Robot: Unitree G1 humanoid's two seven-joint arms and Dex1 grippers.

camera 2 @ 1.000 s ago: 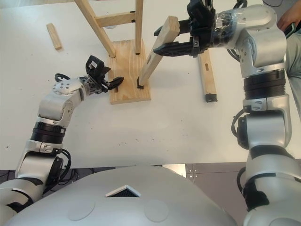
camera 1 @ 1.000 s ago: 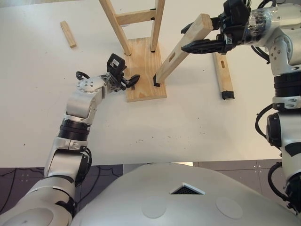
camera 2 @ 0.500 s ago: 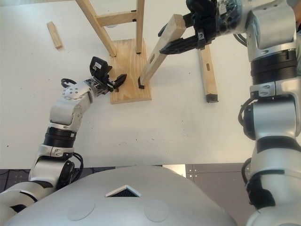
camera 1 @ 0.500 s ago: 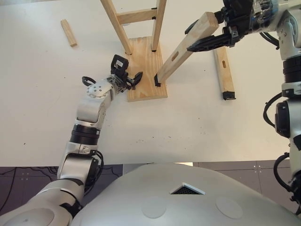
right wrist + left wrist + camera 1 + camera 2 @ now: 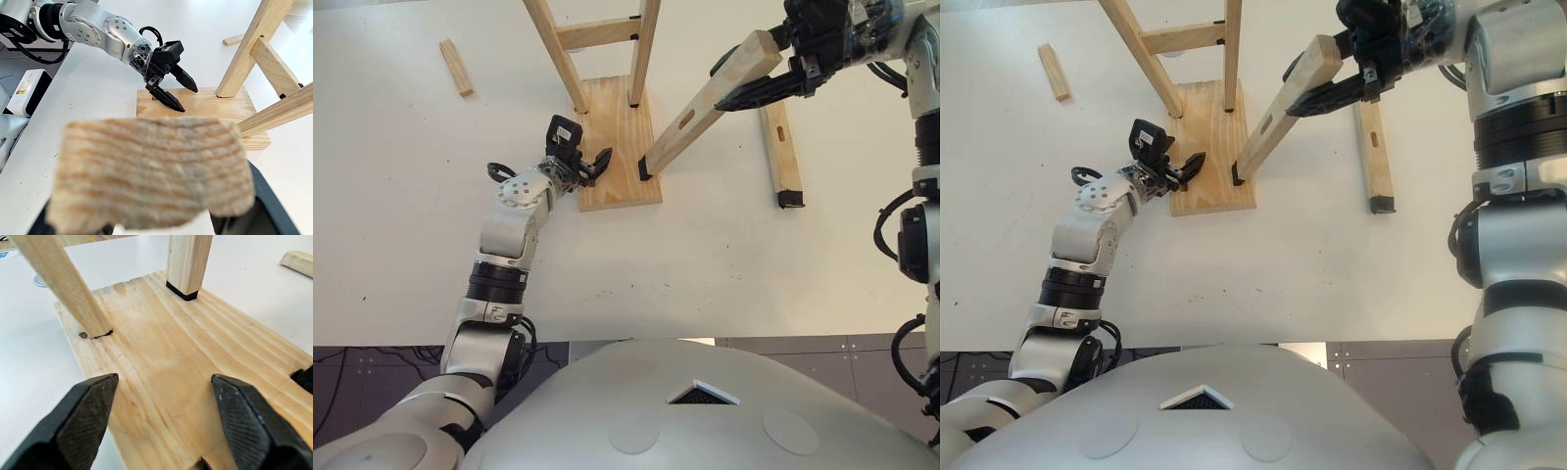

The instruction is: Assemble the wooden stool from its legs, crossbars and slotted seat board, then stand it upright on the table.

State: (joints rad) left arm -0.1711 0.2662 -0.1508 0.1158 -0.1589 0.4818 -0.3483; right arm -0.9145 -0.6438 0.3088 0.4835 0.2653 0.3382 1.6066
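Note:
The slotted seat board (image 5: 617,137) lies flat on the white table. Two legs joined by a crossbar (image 5: 595,35) stand in its far end. A third leg (image 5: 705,108) leans steeply, its black-capped foot (image 5: 646,173) resting on the board's near right corner. My right gripper (image 5: 771,80) is shut on that leg's top end (image 5: 151,171). At the board's near left edge, my left gripper (image 5: 586,166) is open, its fingers (image 5: 88,416) spread wide over the wood (image 5: 161,372) without holding it.
A loose leg (image 5: 780,147) with a slot lies on the table right of the board. A short crossbar (image 5: 455,69) lies far to the left. Bare table stretches in front of the board.
My left gripper has stayed at the board's edge. My right gripper has carried the leg's top slightly down and to the right, with the foot staying on the board.

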